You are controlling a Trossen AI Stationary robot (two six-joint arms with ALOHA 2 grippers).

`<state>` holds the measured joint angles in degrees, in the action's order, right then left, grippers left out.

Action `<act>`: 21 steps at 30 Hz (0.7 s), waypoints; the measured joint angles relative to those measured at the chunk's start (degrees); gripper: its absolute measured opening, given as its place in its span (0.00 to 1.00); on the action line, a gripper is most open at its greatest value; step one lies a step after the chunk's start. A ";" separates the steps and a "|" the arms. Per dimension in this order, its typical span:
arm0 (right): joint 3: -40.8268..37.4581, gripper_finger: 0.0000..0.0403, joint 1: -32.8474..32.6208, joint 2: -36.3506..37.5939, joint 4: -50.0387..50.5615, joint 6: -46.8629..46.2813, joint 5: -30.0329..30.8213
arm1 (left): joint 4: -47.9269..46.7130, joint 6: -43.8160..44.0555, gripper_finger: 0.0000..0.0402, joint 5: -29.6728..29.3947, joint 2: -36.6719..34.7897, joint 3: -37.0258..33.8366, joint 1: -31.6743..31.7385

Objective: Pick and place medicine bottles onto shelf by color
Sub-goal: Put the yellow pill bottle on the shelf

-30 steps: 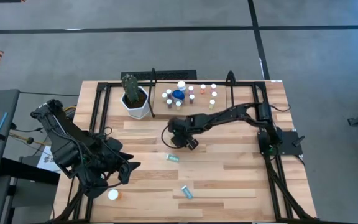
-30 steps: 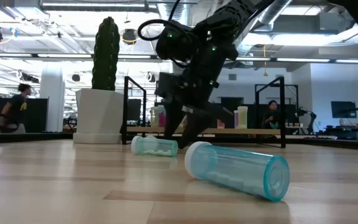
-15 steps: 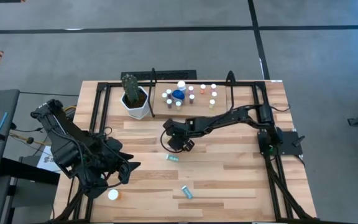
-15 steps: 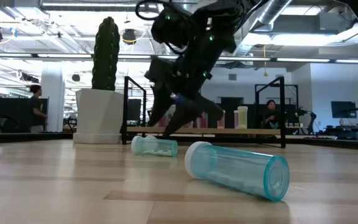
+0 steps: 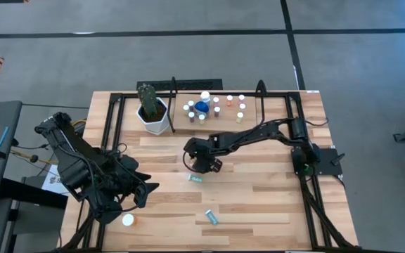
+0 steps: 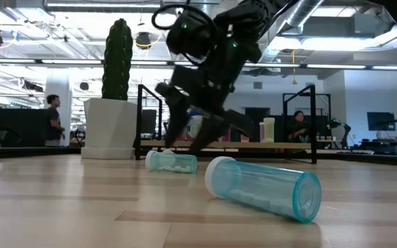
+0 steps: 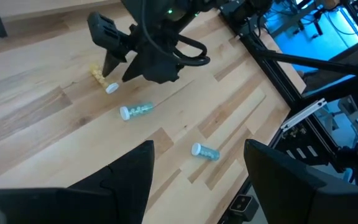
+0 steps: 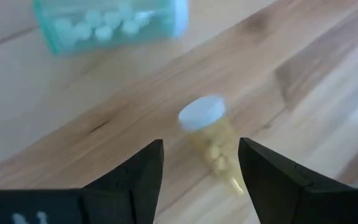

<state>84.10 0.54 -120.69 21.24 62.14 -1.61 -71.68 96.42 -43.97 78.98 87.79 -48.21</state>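
Observation:
My right gripper [image 5: 197,166] is open just above the table's middle. In its wrist view its fingers stand on either side of a small yellow bottle [image 8: 211,135] with a white cap, lying on its side; I see no touch. The bottle also shows in the left wrist view [image 7: 102,79]. One teal bottle [image 5: 195,178] lies just nearer, another [image 5: 211,218] near the front edge. The shelf [image 5: 225,125] at the far side holds several small bottles and a rounded blue one [image 5: 202,107]. My left gripper [image 7: 197,180] is open and empty at the near left.
A white pot with a green cactus [image 5: 152,112] stands left of the shelf. A white-capped orange bottle [image 5: 128,220] lies near the front left corner by my left arm. Black frame rails run along the table's left and right sides. People show in the room behind.
My right gripper has gone a little toward the table's left edge and turned about over the yellow bottle. The two teal bottles lie where they were.

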 joint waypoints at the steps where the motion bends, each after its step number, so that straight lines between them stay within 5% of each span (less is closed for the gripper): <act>1: 0.12 0.57 0.04 -0.76 -1.52 0.50 -0.02 | 0.00 -0.02 0.59 0.00 0.00 0.00 0.00; 13: 0.87 0.57 0.81 -3.14 -3.62 1.31 -1.62 | 0.00 -0.15 0.59 0.24 0.00 0.02 0.00; 21: 0.69 0.57 2.53 -2.38 -3.04 -17.15 -1.68 | 0.00 -0.02 0.59 0.55 0.00 0.02 0.00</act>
<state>84.79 3.06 -123.07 18.20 44.99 -3.30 -71.68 96.40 -43.42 78.98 87.81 -48.21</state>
